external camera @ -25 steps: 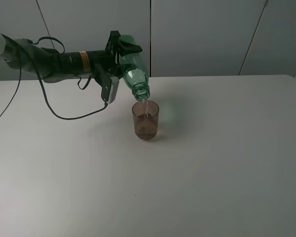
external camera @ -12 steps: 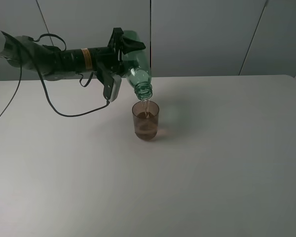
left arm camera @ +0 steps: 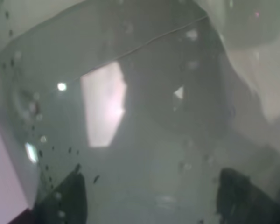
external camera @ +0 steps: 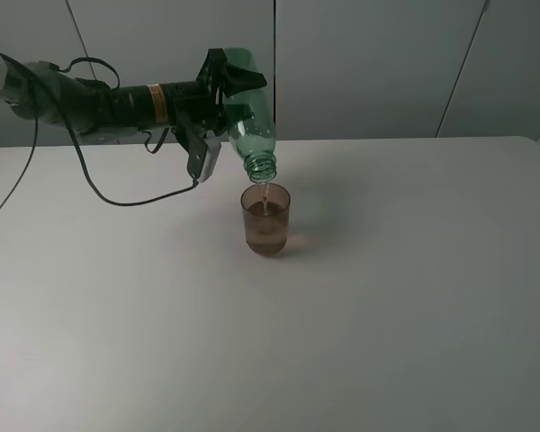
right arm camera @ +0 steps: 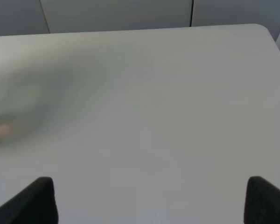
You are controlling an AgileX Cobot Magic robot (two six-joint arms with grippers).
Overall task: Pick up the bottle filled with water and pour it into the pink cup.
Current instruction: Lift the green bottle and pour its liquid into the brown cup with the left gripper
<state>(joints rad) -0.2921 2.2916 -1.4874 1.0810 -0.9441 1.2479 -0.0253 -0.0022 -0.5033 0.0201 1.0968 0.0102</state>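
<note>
In the exterior high view my left gripper [external camera: 225,85] is shut on the green transparent bottle [external camera: 250,117] and holds it in the air, tipped with its open neck down. The neck hangs just above the pink cup [external camera: 266,225], which stands upright on the white table [external camera: 387,297]. A thin stream of water [external camera: 266,188] falls into the cup, which holds some water. The bottle's wet wall [left arm camera: 144,116] fills the left wrist view, with dark fingertips [left arm camera: 60,200] on each side of it. My right gripper [right arm camera: 151,200] is open and empty over bare table, outside the exterior view.
A black cable [external camera: 126,198] hangs from the left arm in a loop to its gripper, at the left of the cup. A grey panelled wall [external camera: 387,63] stands behind the table's far edge.
The left arm has lifted a little and tipped the bottle steeper, its base higher. The neck has stayed over the cup and water keeps pouring.
</note>
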